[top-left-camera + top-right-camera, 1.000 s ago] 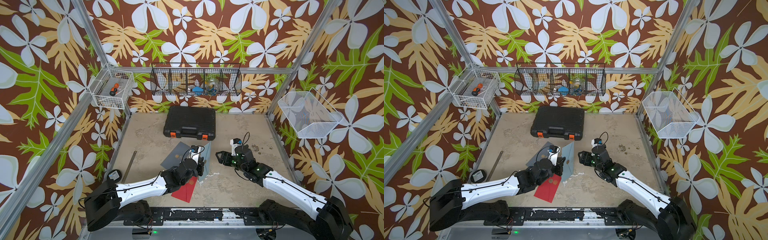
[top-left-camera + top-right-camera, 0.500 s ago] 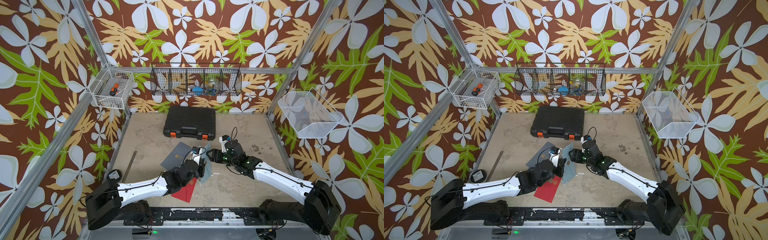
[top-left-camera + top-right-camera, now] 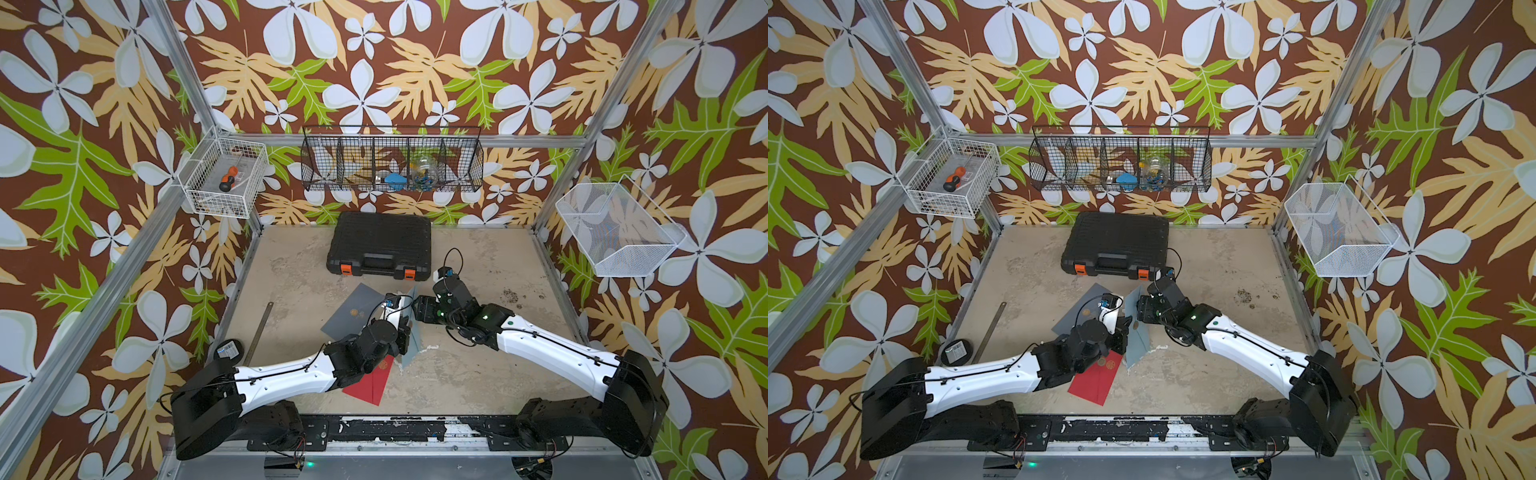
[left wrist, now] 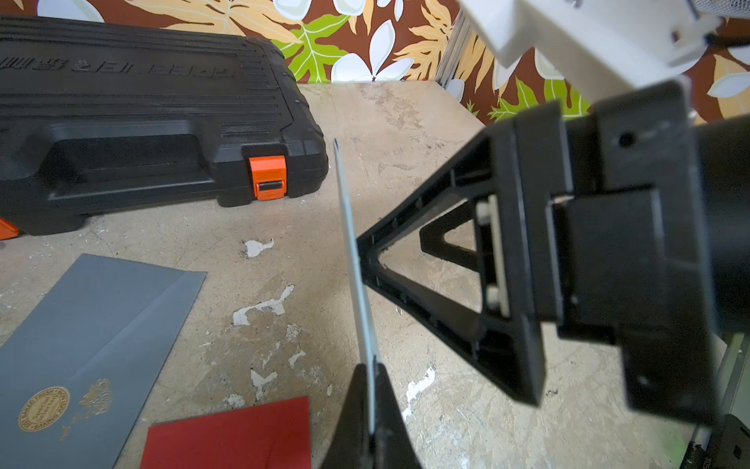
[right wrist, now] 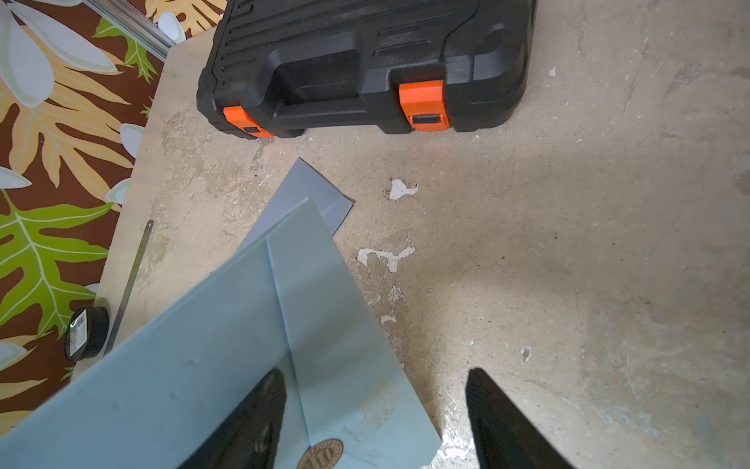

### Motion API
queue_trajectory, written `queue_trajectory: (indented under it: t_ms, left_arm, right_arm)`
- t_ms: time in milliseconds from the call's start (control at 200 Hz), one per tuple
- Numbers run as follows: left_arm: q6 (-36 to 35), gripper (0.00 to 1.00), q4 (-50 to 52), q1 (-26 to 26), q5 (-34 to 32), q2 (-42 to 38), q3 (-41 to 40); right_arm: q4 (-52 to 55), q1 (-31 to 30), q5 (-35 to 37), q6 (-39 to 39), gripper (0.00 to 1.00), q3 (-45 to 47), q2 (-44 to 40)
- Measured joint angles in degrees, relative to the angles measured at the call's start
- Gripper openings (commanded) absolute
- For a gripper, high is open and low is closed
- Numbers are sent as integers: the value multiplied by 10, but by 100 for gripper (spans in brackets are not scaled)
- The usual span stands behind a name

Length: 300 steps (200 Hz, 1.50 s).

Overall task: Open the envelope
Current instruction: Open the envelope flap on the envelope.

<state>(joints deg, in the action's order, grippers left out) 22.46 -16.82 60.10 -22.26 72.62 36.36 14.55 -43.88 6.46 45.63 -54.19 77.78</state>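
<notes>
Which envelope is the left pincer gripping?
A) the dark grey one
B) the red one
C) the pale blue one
C: the left pincer is shut on the pale blue envelope, held on edge, while the red envelope and dark grey envelope lie flat on the table.

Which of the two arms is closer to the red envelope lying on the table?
Left. The left arm reaches over the red envelope, covering its far corner; the right arm stands apart, past the held blue envelope.

The left arm [image 3: 286, 376] and right arm [image 3: 552, 353] have glossy white shells between bulky black joints, with thin black cables alongside. Green lights [image 3: 484, 318] dot the right one. The pincer fingers [image 4: 426, 304] are black triangular frames.
</notes>
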Motion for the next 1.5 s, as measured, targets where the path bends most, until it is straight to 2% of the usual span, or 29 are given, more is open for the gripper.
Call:
queue_trajectory:
  t_ms: [335, 1502]
  left_arm:
    - [-5, 0, 2, 1, -1, -5, 1]
    - [-19, 0, 2, 8, -8, -3, 6]
  right_arm:
    - [33, -7, 22, 17, 68, -14, 3]
    - [82, -9, 30, 30, 64, -49, 23]
